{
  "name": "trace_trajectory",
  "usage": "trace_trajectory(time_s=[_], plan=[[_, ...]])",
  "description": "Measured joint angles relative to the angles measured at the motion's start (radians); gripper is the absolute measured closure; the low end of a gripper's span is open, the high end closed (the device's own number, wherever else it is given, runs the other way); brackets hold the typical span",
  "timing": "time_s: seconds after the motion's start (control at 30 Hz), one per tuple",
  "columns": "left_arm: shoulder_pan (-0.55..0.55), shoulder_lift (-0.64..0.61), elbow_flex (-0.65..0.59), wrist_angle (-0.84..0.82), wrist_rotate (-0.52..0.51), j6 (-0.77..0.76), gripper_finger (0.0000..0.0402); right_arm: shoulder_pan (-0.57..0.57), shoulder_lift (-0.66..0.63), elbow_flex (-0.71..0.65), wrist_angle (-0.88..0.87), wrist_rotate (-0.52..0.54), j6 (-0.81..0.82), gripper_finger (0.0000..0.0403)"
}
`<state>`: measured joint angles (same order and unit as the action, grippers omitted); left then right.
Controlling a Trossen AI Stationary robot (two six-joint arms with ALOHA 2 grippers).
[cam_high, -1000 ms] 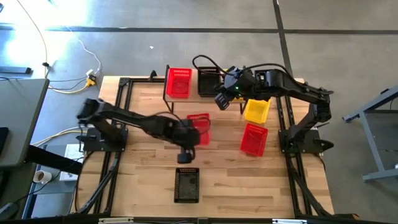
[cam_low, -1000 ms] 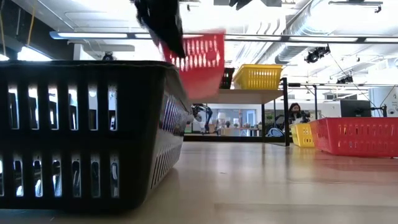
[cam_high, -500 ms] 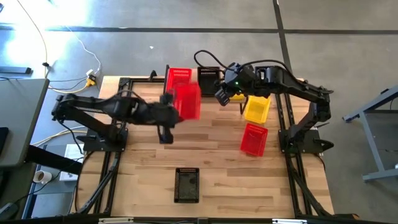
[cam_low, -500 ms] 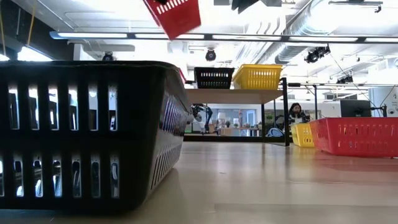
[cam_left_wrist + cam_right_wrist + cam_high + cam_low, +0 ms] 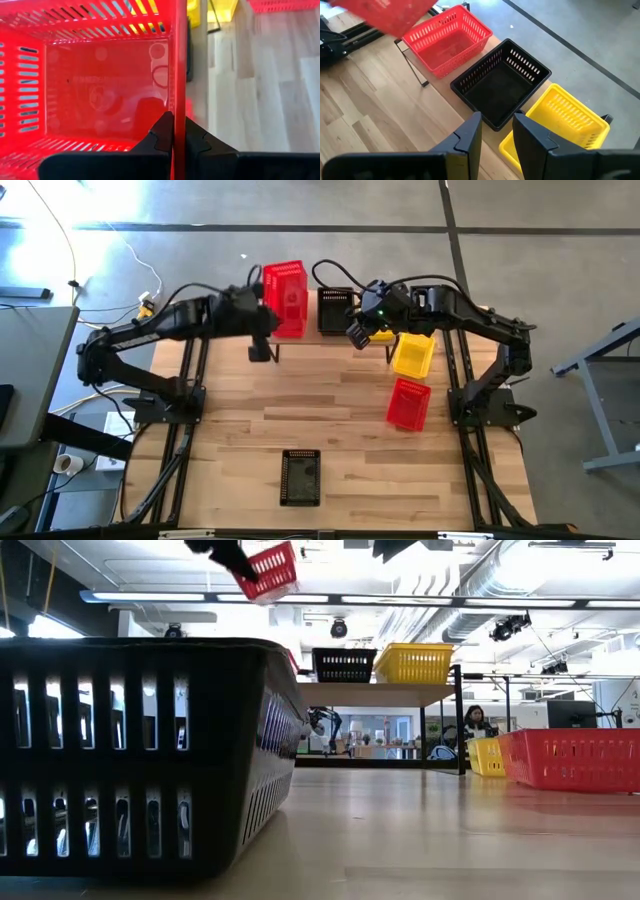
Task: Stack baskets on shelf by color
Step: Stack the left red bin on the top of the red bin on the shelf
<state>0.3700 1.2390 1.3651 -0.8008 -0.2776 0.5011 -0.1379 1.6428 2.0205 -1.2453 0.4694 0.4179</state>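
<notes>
My left gripper (image 5: 177, 131) is shut on a red basket (image 5: 285, 285) and holds it in the air above the shelf's (image 5: 380, 695) left end. Another red basket (image 5: 447, 42) stands there on the plank. Beside it on the shelf stand a black basket (image 5: 500, 85) and a yellow basket (image 5: 560, 120). My right gripper (image 5: 495, 122) hangs open above the black and yellow baskets, with nothing between its fingers. In the low view the held basket (image 5: 268, 570) shows high up, tilted. My left gripper pinches one side wall of the red basket at its rim (image 5: 177, 112). One finger (image 5: 162, 132) is inside the basket and the other (image 5: 196, 136) is outside. The basket is lifted clear of the shelf and tilted.
On the table lie a yellow basket (image 5: 412, 358) and a red basket (image 5: 408, 402) at the right, and a black basket (image 5: 300, 477) near the front edge. Bare wood lies between them and the shelf.
My left gripper has carried the red basket up from over the table's middle toward the far edge and the left, to above the red basket on the shelf. It turned about on the way and stayed shut on the basket.
</notes>
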Motion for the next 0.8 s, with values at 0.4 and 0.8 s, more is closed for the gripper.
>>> trace_trajectory(time_s=[0.4, 0.8], plan=[[0.160, 0.066, 0.000, -0.105, 0.172, 0.097, 0.0401, 0.000, 0.000, 0.000, 0.000, 0.000, 0.003, 0.0307], [0.171, 0.140, 0.000, -0.128, 0.160, 0.097, 0.0401, 0.000, 0.000, 0.000, 0.000, 0.000, 0.004, 0.0307]])
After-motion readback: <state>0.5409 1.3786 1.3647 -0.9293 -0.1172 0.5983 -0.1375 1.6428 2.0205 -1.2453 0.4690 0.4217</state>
